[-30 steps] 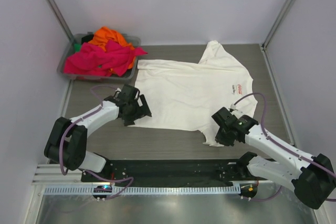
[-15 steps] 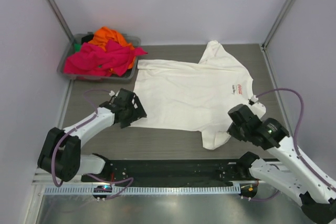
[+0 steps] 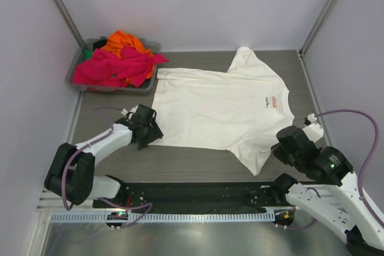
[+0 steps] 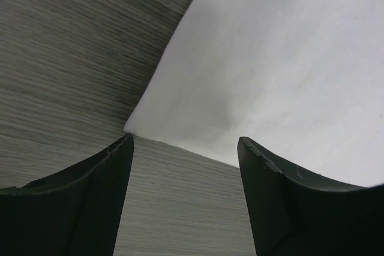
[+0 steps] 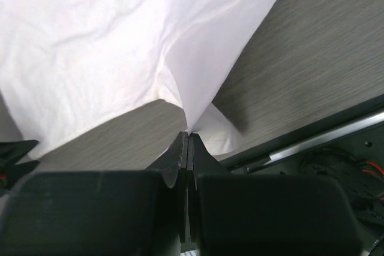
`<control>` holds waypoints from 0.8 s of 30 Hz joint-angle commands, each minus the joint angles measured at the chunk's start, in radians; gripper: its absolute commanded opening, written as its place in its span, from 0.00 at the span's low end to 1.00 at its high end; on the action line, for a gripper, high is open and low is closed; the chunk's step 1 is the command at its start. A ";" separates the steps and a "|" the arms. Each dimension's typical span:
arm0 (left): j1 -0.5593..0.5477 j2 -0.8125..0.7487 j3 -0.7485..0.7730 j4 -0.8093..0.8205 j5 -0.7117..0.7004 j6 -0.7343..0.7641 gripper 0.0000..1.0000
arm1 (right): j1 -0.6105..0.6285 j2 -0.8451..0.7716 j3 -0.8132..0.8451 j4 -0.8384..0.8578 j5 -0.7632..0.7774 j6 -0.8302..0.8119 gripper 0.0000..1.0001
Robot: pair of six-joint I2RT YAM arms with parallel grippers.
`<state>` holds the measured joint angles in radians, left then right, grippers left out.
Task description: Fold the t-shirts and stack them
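"Top external view first, please: where does the shirt lie?"

"The cream-white cloth t-shirt (image 3: 222, 103) lies spread on the grey wood-grain table (image 3: 192, 163), about in the middle. Its hem is toward the left and its two sleeves are at the right, one pointing to the far side and one to the near side. The small red chest logo (image 3: 271, 100) faces up."

"And the other shirts?"

"A hot pink cloth shirt (image 3: 114, 67) and an orange cloth shirt (image 3: 123, 41) are heaped in the grey plastic bin (image 3: 80, 59) at the far left corner, near the far hem corner of the cream shirt."

"What does the left gripper (image 3: 146, 129) do?"

"It is low at the near hem corner. From the left wrist camera the left gripper (image 4: 186, 148) is released, with its two black fingers (image 4: 78, 196) wide apart. The pointed corner of the t-shirt (image 4: 282, 70) lies flat on the table just ahead of the gap. I cannot tell if a finger touches the cloth."

"And the right gripper (image 3: 287, 148)?"

"It is beside the near sleeve, which stretches toward it. From the right wrist camera the right gripper (image 5: 187, 139) is clenched, its fingers pressed together on a fold of the t-shirt (image 5: 120, 46). The cloth is drawn into a narrow peak that ends at the fingertips."
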<state>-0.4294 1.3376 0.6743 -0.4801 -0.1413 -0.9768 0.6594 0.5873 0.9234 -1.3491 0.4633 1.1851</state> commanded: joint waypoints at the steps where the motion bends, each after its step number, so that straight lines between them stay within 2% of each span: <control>1: 0.006 -0.017 -0.007 -0.054 -0.089 -0.039 0.71 | 0.005 -0.062 0.084 -0.160 0.104 0.059 0.01; 6: 0.004 -0.003 -0.042 -0.043 -0.092 -0.049 0.61 | 0.005 -0.095 0.101 -0.157 0.124 0.082 0.01; 7: 0.004 0.003 -0.045 -0.035 -0.090 -0.049 0.53 | 0.005 -0.099 0.103 -0.159 0.126 0.082 0.01; 9: 0.004 0.021 -0.042 -0.012 -0.089 -0.045 0.43 | 0.005 -0.112 0.112 -0.159 0.135 0.081 0.01; 10: 0.004 0.026 -0.038 -0.009 -0.089 -0.042 0.25 | 0.005 -0.115 0.115 -0.159 0.146 0.074 0.01; 12: 0.004 0.028 -0.016 -0.008 -0.089 -0.028 0.11 | 0.003 -0.125 0.129 -0.159 0.152 0.061 0.01; 13: 0.004 0.020 -0.007 -0.014 -0.084 -0.023 0.00 | 0.006 -0.132 0.134 -0.159 0.155 0.058 0.01; 24: -0.052 -0.290 0.116 -0.359 -0.101 -0.022 0.00 | 0.005 -0.113 0.144 -0.137 0.115 0.053 0.01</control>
<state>-0.4755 1.1236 0.7490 -0.7025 -0.2134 -1.0065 0.6594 0.4568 1.0424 -1.3636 0.5579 1.2278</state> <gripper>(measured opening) 0.009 0.023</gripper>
